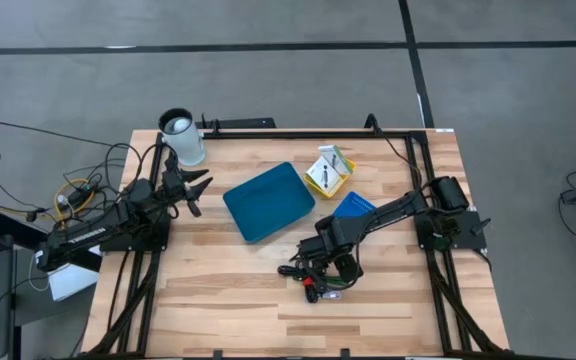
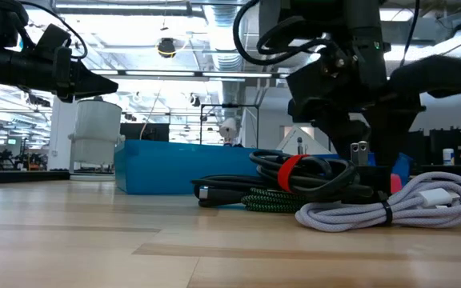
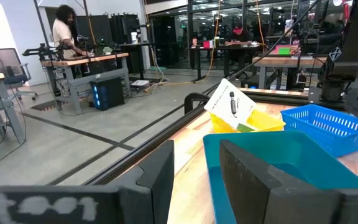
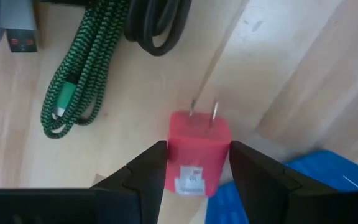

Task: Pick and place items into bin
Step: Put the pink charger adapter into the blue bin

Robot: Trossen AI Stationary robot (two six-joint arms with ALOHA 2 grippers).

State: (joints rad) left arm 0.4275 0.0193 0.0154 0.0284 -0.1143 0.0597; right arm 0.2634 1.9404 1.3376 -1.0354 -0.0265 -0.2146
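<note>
The right gripper (image 4: 194,165) is part open around a pink-red plastic wall-charger plug (image 4: 197,152), its two dark fingers (image 4: 145,171) astride the plug's two flanks, not yet gripping; the plug's long axis runs away from the wrist camera, and its two metal prongs point toward the upper part of that frame, over bare wood. Just beyond it in the right wrist view lie a green-and-black braided cable coil (image 4: 73,81) at the left and a black rubber cable loop (image 4: 157,25) at the top centre. In the high view this gripper (image 1: 328,275) sits low and right of centre, above the cable pile, with a small blue mesh basket (image 1: 353,207) just up and right of it. The low view shows a white braided cable bundle (image 2: 390,204) at lower right and a black coil bound with a red strap (image 2: 294,172) at centre. The flat blue plastic bin (image 1: 268,200) lies at the middle of the wooden table (image 1: 218,290), with a yellow box holding a white packet (image 1: 328,170) to its upper right. The left gripper (image 1: 196,188) hangs at the upper left, fingers (image 3: 157,177) released and apart, beside a white cylindrical container (image 1: 183,140).
</note>
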